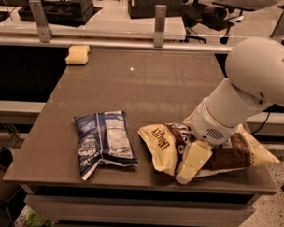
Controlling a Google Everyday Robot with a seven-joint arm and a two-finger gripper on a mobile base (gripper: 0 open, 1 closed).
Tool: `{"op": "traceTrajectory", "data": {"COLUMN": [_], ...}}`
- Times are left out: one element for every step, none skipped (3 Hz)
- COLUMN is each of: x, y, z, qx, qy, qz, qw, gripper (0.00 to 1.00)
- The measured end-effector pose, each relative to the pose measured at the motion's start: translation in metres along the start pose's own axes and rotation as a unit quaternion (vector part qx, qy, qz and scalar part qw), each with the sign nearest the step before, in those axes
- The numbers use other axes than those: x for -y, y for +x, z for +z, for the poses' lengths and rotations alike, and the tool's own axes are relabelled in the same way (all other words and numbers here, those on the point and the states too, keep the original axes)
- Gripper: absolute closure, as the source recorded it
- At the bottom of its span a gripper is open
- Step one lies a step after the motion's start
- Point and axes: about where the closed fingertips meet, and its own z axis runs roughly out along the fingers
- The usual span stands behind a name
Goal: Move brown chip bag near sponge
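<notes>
The brown chip bag (pixel 162 143) lies flat at the table's front right, with its cream end and white lettering facing left. My gripper (pixel 189 164) is down on the bag's middle, close to the table's front edge, and my arm covers part of the bag. The sponge (pixel 77 54), a small pale yellow block, sits at the far left corner of the table, well away from the bag and the gripper.
A smaller dark blue and white snack bag (pixel 103 142) lies just left of the brown bag. The brown table (pixel 147 83) has a rail with two metal posts (pixel 159 25) along its back edge. The brown bag's right end overhangs the table's right edge.
</notes>
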Motion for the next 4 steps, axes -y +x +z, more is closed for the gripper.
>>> {"op": "traceTrajectory", "data": {"x": [0.0, 0.0, -0.001, -0.001], "y": [-0.003, -0.005, -0.007, -0.008], "z": [0.0, -0.005, -0.011, -0.014], "qx": [0.004, 0.004, 0.004, 0.004], "qy": [0.0, 0.0, 0.0, 0.0], "qz": [0.0, 0.0, 0.0, 0.0], "qw": [1.0, 1.0, 1.0, 1.0], "gripper": [0.41, 0.65, 0.87, 1.0]}}
